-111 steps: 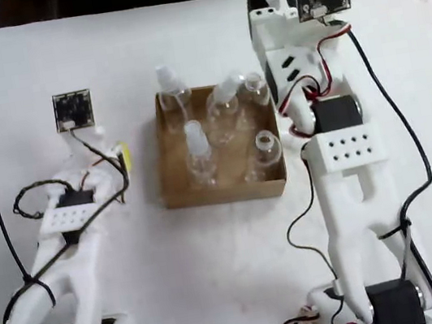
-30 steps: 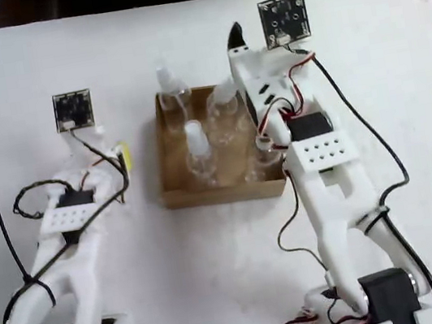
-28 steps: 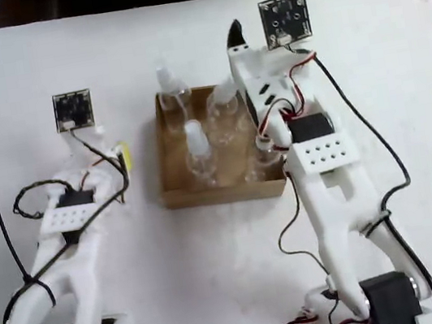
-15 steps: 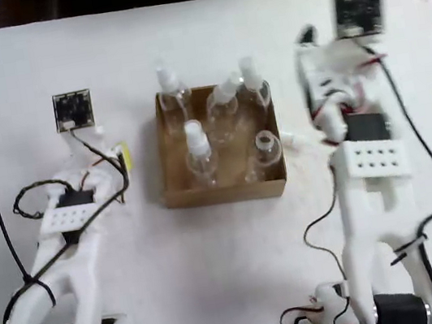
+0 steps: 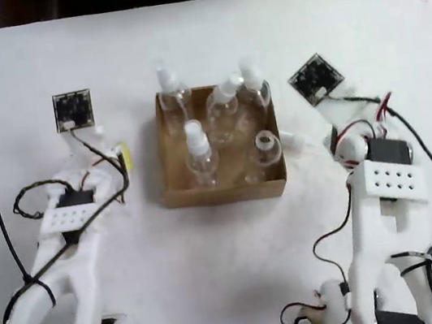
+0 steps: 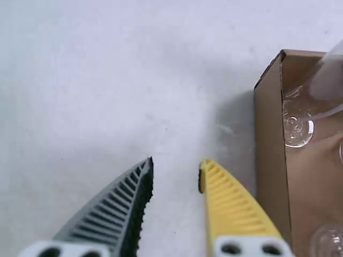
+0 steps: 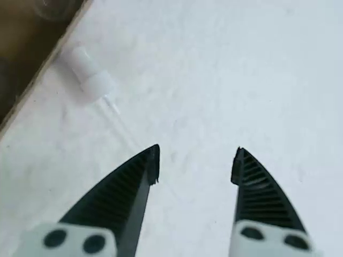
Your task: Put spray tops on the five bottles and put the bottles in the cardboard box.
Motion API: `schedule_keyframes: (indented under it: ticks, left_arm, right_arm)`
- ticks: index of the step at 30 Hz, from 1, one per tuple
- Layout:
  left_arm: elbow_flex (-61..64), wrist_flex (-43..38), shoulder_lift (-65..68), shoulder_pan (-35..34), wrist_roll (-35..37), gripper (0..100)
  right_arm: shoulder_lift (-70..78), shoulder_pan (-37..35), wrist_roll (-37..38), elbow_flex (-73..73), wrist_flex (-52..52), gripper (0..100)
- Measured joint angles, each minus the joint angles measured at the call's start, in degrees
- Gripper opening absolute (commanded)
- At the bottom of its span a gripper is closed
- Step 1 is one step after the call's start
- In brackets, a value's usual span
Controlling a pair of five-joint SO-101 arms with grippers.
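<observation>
The cardboard box (image 5: pixel 172 187) stands mid-table with several clear bottles upright inside. Spray tops are on the bottles at the back left (image 5: pixel 172 95), the front left (image 5: pixel 198 152), the middle (image 5: pixel 223 105) and the back right (image 5: pixel 252 86). The front-right bottle (image 5: pixel 266 150) has a bare neck. A loose white spray top (image 5: pixel 295 141) (image 7: pixel 91 79) lies on the table just right of the box. My right gripper (image 7: pixel 195 158) is open and empty, hovering over the table a little short of that top. My left gripper (image 6: pixel 176 170) is open and empty left of the box (image 6: pixel 270 155).
My left arm (image 5: pixel 70 226) rests left of the box and my right arm (image 5: pixel 383 181) stands right of it. Black cables trail beside both arms. The white table (image 5: pixel 231 258) is bare in front of the box.
My right arm has drawn back from over the box, swinging right and then toward the front; the back-right bottle now carries a spray top. The left arm has not moved.
</observation>
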Motion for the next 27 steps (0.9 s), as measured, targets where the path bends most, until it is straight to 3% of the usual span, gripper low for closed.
schedule_keyframes:
  ticks: [10,24,27]
  left_arm:
    - [0.0,0.0,0.0,0.0,0.0,14]
    - [0.0,0.0,0.0,0.0,0.0,14]
    - [0.0,0.0,0.0,0.0,0.0,14]
  right_arm:
    - [7.0,-6.8,-3.2,2.1,0.0,19.3]
    - [22.2,-7.8,-3.3,2.1,-10.3,19.3]
    - [24.1,-7.0,-3.3,2.1,-12.5,14.9]
